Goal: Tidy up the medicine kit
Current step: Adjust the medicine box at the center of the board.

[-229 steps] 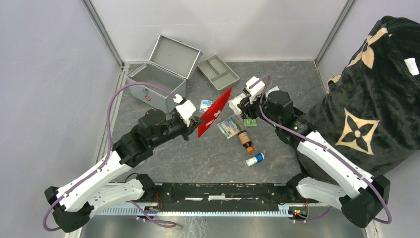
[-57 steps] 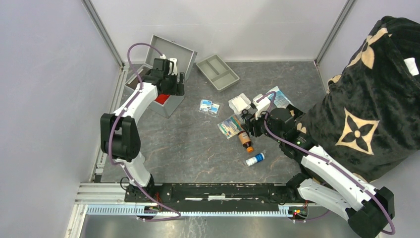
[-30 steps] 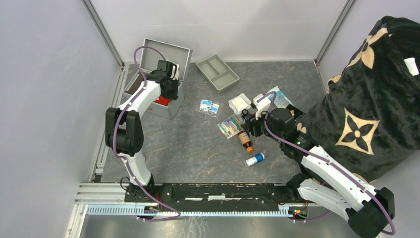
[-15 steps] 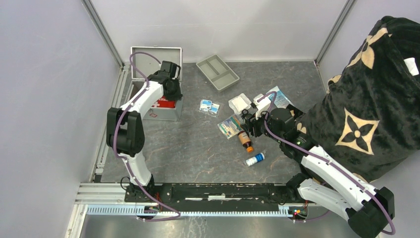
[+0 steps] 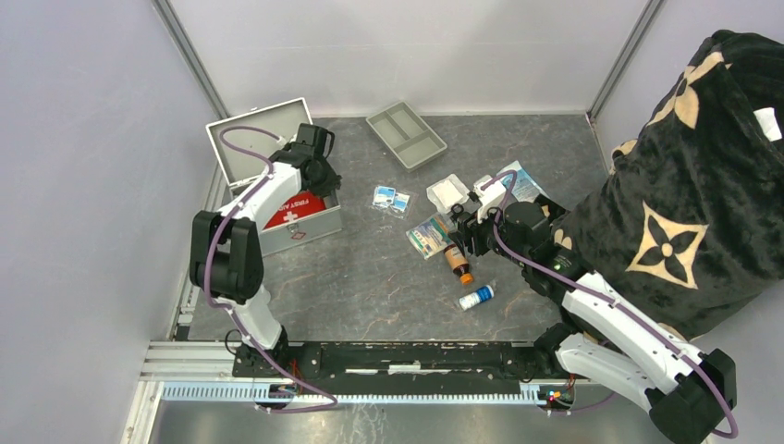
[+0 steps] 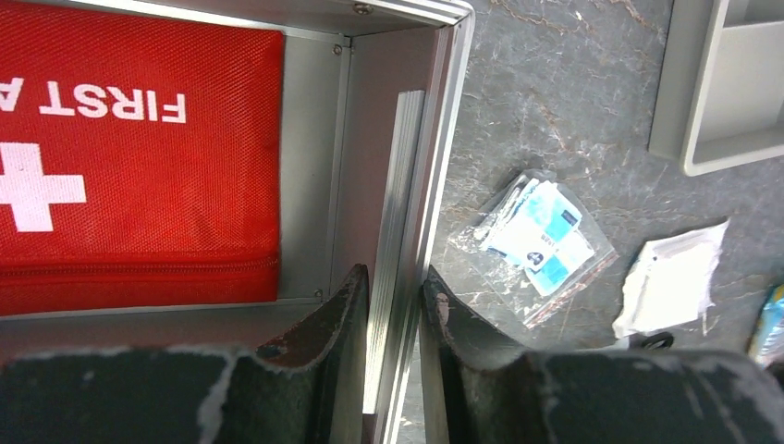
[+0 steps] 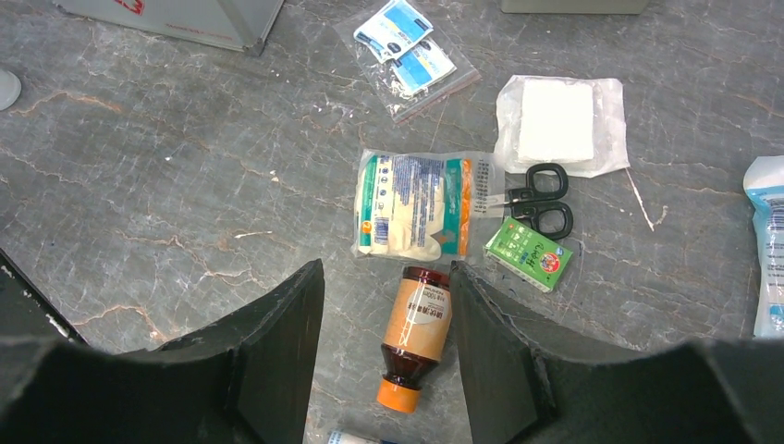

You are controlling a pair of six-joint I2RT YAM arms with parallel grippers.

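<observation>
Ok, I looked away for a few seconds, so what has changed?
The left end effector put the red pouch into the medicine kit, gripped its side wall and swung it counterclockwise. The right end effector, open, moved over the brown bottle. The grey tray and white bottle stayed put.

1 overhead view; 2 close, downward wrist views sharing the sachets [image 6: 541, 231].

Bright even overhead light, soft shadows, sharp focus, near fingers blurred
</observation>
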